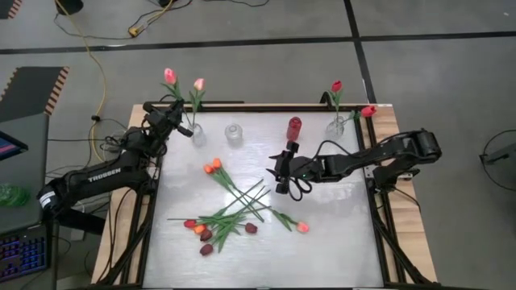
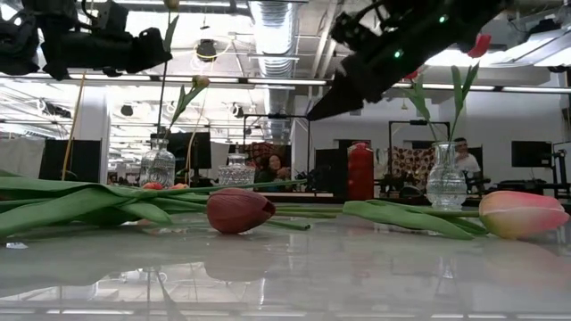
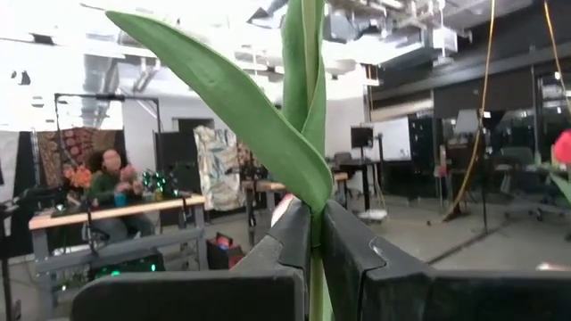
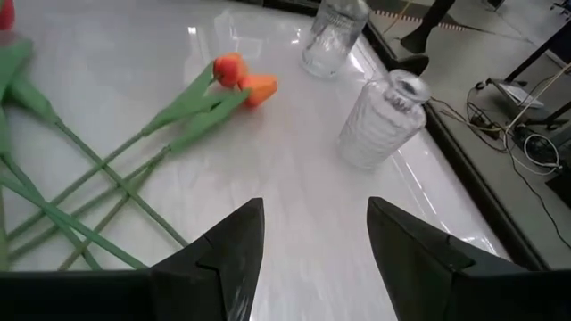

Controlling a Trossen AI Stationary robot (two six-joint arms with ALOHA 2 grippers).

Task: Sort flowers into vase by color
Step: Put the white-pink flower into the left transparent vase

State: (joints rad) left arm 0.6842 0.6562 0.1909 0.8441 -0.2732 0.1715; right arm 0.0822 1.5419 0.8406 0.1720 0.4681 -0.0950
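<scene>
My left gripper (image 1: 173,113) hangs at the table's far left corner, fingers clamped on a pink tulip (image 1: 198,84) stem; the left vase (image 1: 197,133) stands just beside it, stem upright, so letting go looks like the next step. My right gripper (image 1: 278,173), fingers apart and empty, hovers mid-table. The loose flowers (image 1: 234,211) lie just ahead and below, stems crossing, nearer this arm, with bare tabletop (image 1: 339,234) around for room.

White table (image 1: 339,242) w/ loose tulip pile (image 1: 234,213), 3 glass vases (image 1: 234,134), red bottle (image 1: 295,126).
</scene>
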